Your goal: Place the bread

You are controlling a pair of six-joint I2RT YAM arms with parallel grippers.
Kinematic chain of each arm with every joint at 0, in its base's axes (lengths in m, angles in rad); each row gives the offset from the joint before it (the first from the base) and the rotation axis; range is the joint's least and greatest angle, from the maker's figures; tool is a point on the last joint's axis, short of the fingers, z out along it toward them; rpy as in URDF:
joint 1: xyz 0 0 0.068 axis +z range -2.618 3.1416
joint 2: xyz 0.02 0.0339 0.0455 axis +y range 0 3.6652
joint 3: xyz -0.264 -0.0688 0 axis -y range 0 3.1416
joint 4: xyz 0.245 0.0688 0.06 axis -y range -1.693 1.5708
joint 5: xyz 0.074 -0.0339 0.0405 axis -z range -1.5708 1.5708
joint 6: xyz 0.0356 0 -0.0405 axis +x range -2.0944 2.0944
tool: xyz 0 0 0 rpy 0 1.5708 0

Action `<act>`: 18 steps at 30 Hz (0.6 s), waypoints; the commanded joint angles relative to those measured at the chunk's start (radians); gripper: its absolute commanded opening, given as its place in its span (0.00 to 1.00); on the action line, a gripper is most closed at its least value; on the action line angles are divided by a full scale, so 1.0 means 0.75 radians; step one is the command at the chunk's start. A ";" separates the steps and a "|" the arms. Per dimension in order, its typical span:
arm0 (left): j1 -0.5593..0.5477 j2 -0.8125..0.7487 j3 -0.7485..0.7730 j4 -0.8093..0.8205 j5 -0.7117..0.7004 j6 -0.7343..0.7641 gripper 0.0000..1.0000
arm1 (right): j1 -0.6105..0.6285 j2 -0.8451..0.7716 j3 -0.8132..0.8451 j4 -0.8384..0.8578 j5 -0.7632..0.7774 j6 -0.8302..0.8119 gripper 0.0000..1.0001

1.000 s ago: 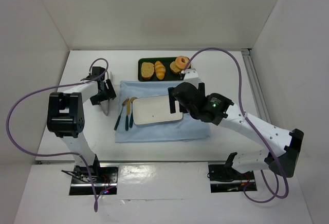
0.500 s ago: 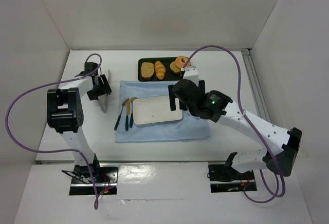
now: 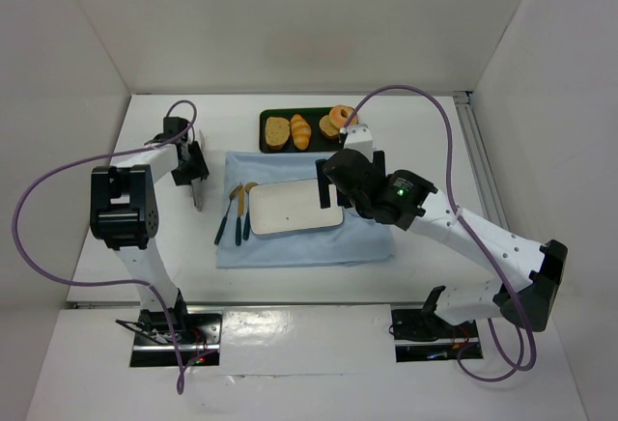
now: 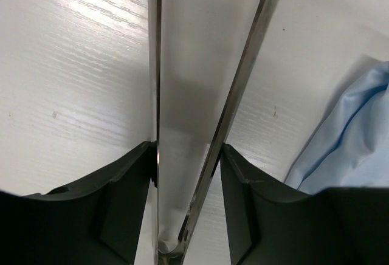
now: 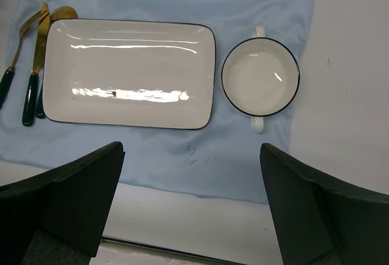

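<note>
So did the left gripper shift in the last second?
Yes. The left gripper, holding metal tongs, has moved toward the far wall and slightly left, away from the left edge of the blue cloth.

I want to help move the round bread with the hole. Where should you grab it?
Probably from above, pinching the bread across its round rim. It sits at the tray's right end, overlapping a toast slice, croissant further left, so the top is clearest. The left gripper's tongs could do that.
</note>
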 commanded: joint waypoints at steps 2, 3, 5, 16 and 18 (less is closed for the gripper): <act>-0.032 0.001 -0.057 -0.049 0.060 0.014 0.57 | -0.008 -0.021 0.037 0.008 0.025 -0.013 1.00; -0.032 0.000 -0.057 -0.063 0.060 0.026 0.56 | -0.008 -0.021 0.037 0.020 0.025 -0.001 1.00; -0.032 -0.044 -0.057 -0.063 0.060 0.026 0.54 | -0.008 -0.034 0.025 0.020 0.025 -0.001 1.00; -0.073 -0.257 -0.045 -0.126 0.060 0.039 0.53 | -0.008 -0.046 -0.042 0.083 -0.014 0.011 1.00; -0.085 -0.298 -0.028 -0.141 0.072 0.039 0.53 | -0.008 -0.046 -0.043 0.083 -0.026 0.011 1.00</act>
